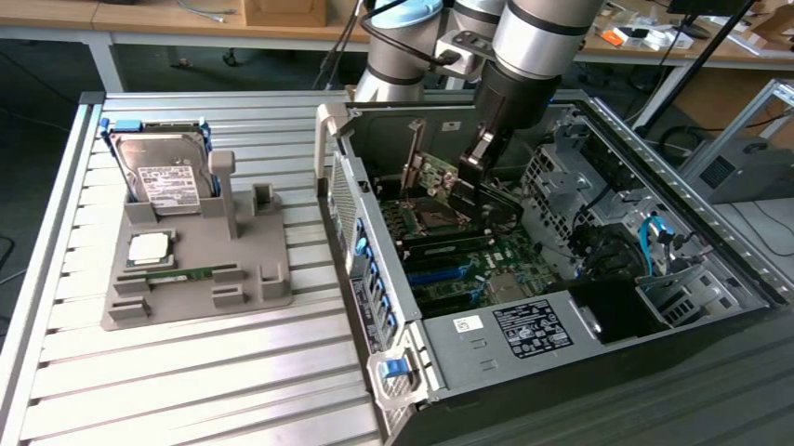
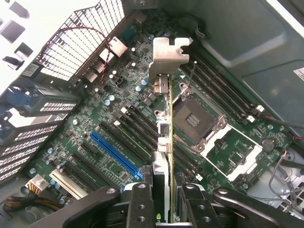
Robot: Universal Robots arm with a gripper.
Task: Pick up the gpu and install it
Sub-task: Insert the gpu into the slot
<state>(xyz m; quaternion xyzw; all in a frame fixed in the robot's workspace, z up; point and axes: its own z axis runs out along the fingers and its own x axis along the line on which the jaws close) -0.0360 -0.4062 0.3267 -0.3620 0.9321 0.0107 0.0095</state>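
I have the tool clamped on the gpu. The card stands on edge between the fingers, with its silver bracket at the end farthest from the tool. Both are inside the open case, over the motherboard. The blue slot lies to one side of the card and the CPU socket to the other. I can't tell whether the card touches a slot. Well away from the tool, the hard drive stands in a grey holder on the worktop.
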